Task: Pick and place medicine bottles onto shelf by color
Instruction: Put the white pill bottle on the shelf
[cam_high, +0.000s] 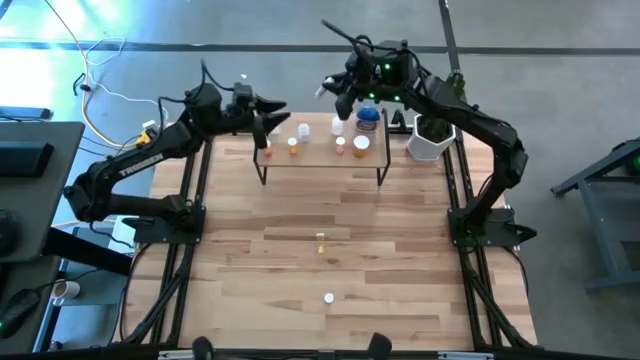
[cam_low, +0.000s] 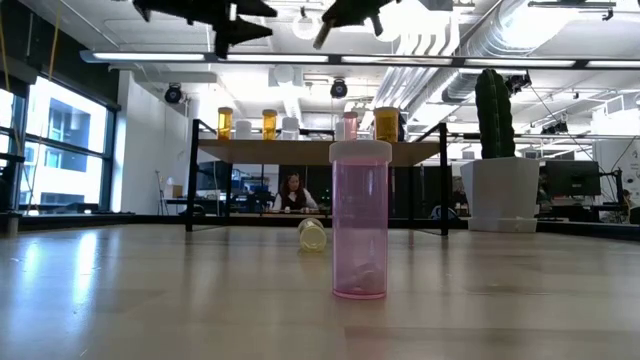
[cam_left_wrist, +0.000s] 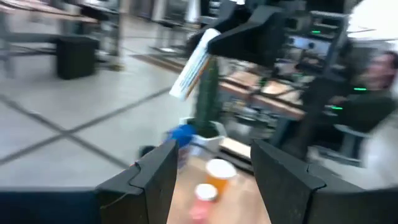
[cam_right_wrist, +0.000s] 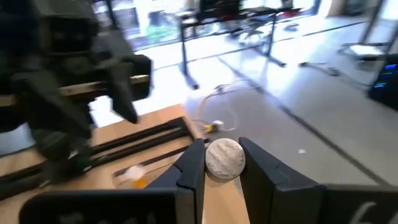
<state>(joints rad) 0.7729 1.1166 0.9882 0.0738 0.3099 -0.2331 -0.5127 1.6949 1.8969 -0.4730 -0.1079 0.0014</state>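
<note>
The light-wood shelf (cam_high: 320, 158) stands at the table's far side and carries several small bottles, orange (cam_high: 293, 146), white (cam_high: 303, 130) and pinkish (cam_high: 340, 146), plus a blue jar (cam_high: 368, 118). My left gripper (cam_high: 275, 108) hovers open above the shelf's left end, over the bottles (cam_left_wrist: 217, 174). My right gripper (cam_high: 335, 92) is raised over the shelf's far edge, shut on a white bottle (cam_left_wrist: 194, 62). A pink bottle (cam_low: 360, 220) stands upright on the near tabletop. A yellowish bottle (cam_low: 312, 234) lies on its side farther back. My right gripper (cam_right_wrist: 222, 149) pinches the white bottle between its two fingers. The bottle's round white cap (cam_right_wrist: 224, 158) faces the wrist camera from between them. The bottle is lifted clear above the shelf and juts out tilted from the gripper (cam_low: 322, 35).
A white pot with a green plant (cam_high: 430, 138) stands at the shelf's right end, close under the right arm. Black rails run along both table sides (cam_high: 185, 230). Bare tabletop lies between the shelf and the two loose bottles (cam_high: 320, 241), (cam_high: 328, 297).
</note>
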